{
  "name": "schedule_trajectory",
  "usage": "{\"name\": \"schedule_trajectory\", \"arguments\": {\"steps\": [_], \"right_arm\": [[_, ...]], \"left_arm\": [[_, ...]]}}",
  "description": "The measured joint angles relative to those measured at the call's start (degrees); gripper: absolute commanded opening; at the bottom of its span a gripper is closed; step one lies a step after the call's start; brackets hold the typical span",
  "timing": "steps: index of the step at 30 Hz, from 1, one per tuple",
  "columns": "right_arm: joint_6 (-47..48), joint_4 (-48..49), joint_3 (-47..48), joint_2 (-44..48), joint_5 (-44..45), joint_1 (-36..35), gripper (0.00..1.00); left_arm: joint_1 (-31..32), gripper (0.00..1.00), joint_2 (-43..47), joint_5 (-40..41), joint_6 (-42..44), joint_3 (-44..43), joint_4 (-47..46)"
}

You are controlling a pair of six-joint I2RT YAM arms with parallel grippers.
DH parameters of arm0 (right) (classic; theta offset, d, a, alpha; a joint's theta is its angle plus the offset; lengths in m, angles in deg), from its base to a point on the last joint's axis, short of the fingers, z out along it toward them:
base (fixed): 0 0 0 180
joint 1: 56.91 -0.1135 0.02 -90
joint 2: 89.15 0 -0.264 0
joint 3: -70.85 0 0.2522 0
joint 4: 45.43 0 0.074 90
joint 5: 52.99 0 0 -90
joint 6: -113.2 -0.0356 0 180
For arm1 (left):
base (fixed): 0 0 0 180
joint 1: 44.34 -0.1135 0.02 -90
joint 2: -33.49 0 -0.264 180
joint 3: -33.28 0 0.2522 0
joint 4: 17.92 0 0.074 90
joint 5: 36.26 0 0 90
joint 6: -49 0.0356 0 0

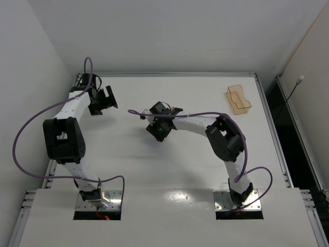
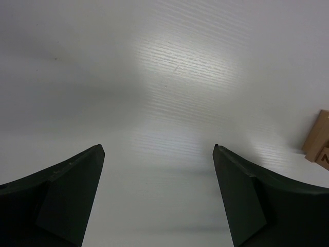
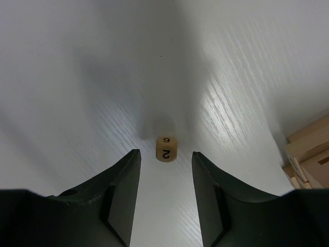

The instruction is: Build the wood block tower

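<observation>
- Table (image 1: 195,170): the work on it is judged early to midway. Only one cropped cluster of stacked wood shows, and loose pieces lie apart from it.
- Right arm (image 1: 226,141): reaches inward to mid-table with its wrist pitched down. Left arm (image 1: 64,139): reaching forward along the left side, wrist low.
- Left gripper (image 2: 158,149): jaws spread wide and holding nothing. One wood block (image 2: 318,136) lies at its far right, cropped.
- Right gripper (image 3: 164,152): jaws partly apart and holding nothing.
- Tray (image 1: 239,99): well apart, ahead and right of the right gripper.
- Tower (image 3: 310,149): right of the right gripper; its height cannot be told.
- Numbered cube (image 3: 166,146): on the table just ahead of the right fingertips, centred on the gap and untouched.
</observation>
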Motion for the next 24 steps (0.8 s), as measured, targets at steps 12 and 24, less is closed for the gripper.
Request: {"name": "schedule_trajectory", "arguments": {"steps": [12,24], "right_arm": [[-0.02,-0.22,0.00,-2.27,0.15,0.00,0.39],[-0.02,-0.46,0.63,-2.71,0.02,0.00,0.19]], "left_arm": [[0.00,0.85,0.00,-0.37,0.00,-0.02,0.00],[0.00,0.85,-0.07,-0.39,0.00,0.00,-0.35]]}}
